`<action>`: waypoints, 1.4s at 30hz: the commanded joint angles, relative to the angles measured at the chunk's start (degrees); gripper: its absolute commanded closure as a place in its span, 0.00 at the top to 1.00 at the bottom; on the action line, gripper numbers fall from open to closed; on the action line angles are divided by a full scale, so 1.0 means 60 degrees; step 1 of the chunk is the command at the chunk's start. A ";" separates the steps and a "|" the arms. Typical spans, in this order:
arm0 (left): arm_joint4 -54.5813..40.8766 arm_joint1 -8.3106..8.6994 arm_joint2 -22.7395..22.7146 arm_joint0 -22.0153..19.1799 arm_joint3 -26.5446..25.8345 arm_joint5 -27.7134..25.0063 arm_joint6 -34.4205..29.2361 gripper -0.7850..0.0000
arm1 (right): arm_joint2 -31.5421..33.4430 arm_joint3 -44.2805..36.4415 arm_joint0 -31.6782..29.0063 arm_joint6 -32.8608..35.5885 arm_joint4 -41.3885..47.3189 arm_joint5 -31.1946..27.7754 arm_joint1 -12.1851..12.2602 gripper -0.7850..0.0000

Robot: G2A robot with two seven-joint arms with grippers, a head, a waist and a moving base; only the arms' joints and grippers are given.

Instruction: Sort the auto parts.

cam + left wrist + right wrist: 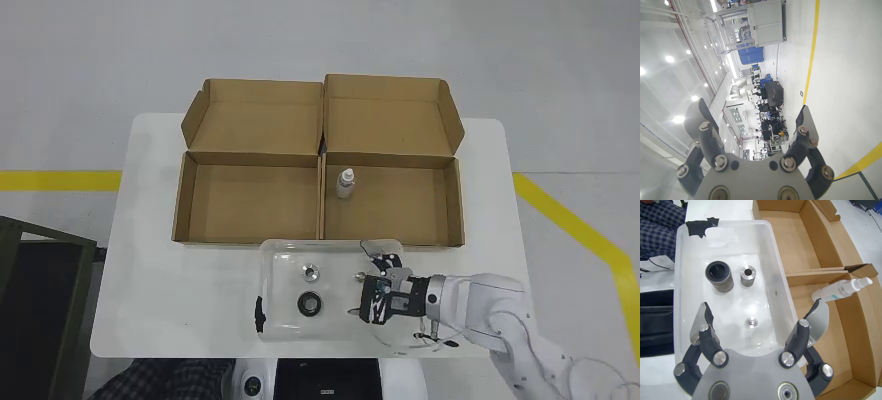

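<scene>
Fingers spread wide, the right gripper (762, 306) hangs over the clear bin's (773, 247) three o'clock end, apparently to straddle the small silver part (751, 322) below, with the bearing (719, 275) and bushing (747, 275) toward nine o'clock, while the left gripper (754, 106), likewise spread, idles.

You can see the base of the spray bottle (840, 290): a finger of the right pincer (762, 304) covers only a bit of the bottle's edge. That pincer's palm also hides the near end of the clear tray (677, 298), and the right cardboard box (848, 351) runs off the picture's edge. The small silver part (751, 322) in the tray is too small for you to tell its type. From above, the right arm (500, 300) is cut off by the frame. The left pincer (753, 105) loses its mount to the edge.
</scene>
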 commanded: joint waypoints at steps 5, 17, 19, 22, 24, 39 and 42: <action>0.0000 0.0000 0.0000 0.0000 0.0000 0.0000 0.0000 1.00 | -0.0230 0.0009 -0.0081 -0.0047 -0.0378 -0.0127 0.0031 1.00; 0.0000 0.0000 0.0000 0.0000 0.0000 0.0000 0.0000 1.00 | -0.0388 0.0411 0.0042 0.0318 -0.0481 0.0069 0.0059 1.00; 0.0000 0.0000 0.0000 0.0000 0.0000 0.0000 0.0000 1.00 | -0.0430 0.0490 0.0097 0.0424 -0.0480 0.0131 0.0057 1.00; 0.0000 0.0000 0.0000 0.0000 0.0000 0.0000 0.0000 1.00 | -0.0535 0.0586 0.0181 0.0620 -0.0558 0.0252 0.0048 1.00; 0.0000 0.0000 0.0000 0.0000 0.0000 0.0000 0.0000 1.00 | -0.0612 0.0647 0.0235 0.0738 -0.0588 0.0317 0.0041 0.98; 0.0000 0.0000 0.0000 0.0000 0.0000 0.0000 0.0000 1.00 | -0.1143 0.0938 0.0661 0.1635 -0.0758 0.0836 -0.0031 0.65; 0.0000 0.0000 0.0000 0.0000 0.0000 0.0000 0.0000 1.00 | -0.1232 0.0998 0.0749 0.1754 -0.0792 0.0950 -0.0048 0.49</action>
